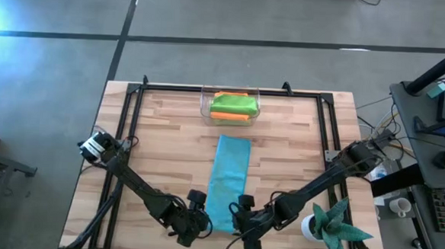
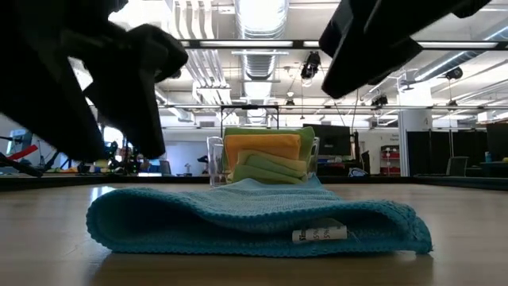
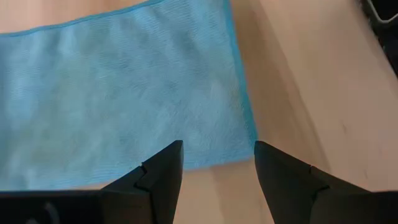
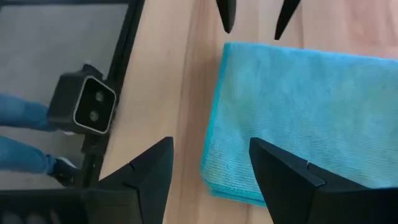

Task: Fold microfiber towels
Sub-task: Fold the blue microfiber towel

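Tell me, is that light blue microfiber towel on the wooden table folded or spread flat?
Folded. The light blue microfiber towel lies as a narrow strip, and the low view shows doubled layers with a rounded fold edge.

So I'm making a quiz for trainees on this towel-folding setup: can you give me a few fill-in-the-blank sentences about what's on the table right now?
1. The towel lying folded in a long strip on the table is light ____.
2. The clear bin at the table's far edge holds folded towels: green, yellow and ____.
3. The left gripper and the right gripper both have their fingers ____.
4. The potted plant stands beside the ____ arm.

Missing words: blue; orange; open; right
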